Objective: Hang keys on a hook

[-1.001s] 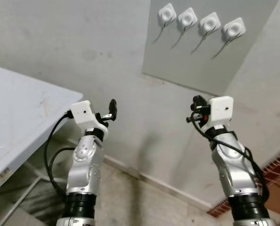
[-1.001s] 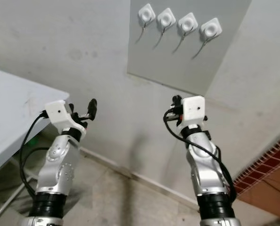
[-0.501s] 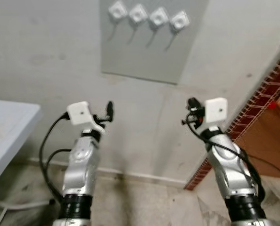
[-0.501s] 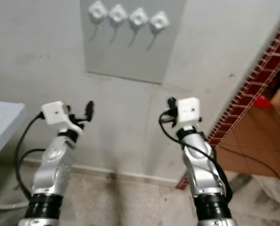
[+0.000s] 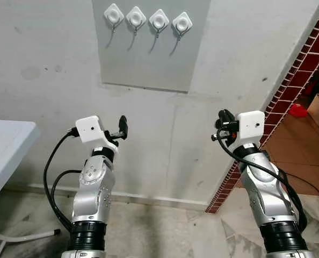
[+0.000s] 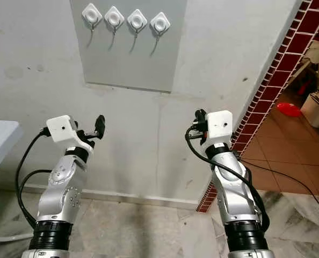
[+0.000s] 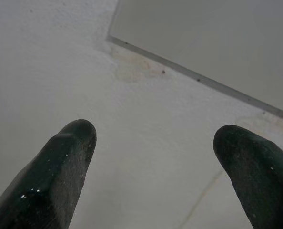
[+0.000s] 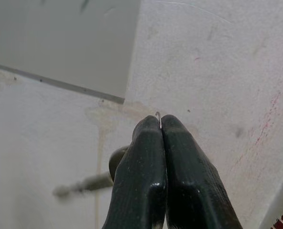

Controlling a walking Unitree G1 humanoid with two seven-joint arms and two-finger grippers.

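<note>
Grey panel [image 5: 149,51] is mounted high on the white plaster wall [image 5: 41,64], with four white hooks [image 5: 147,20] set in a row along its top edge, each with a thin metal prong hanging below. Both arms are raised toward the wall, well below the panel. Left gripper [image 7: 153,138] is held up with its two black fingers [image 7: 60,167] spread wide apart, nothing between them; the panel's lower corner is seen past them. Right gripper [image 8: 160,125] is seen with its fingers [image 8: 139,176] pressed tight together, and a thin sliver of metal wire [image 8: 158,117] pokes out at the tips, possibly the key ring, though too little shows to be sure. A blurred dark shape [image 8: 91,181] hangs beside the right fingers and cannot be identified. Keys themselves cannot be made out in the head views; the right gripper [image 5: 222,121] is seen there as a dark cluster beside its white camera housing [image 5: 251,124]. White table edge [image 5: 4,150] is seen on the robot's left, a red brick edge [image 5: 288,80] and tiled floor [image 5: 304,156] on its right.
</note>
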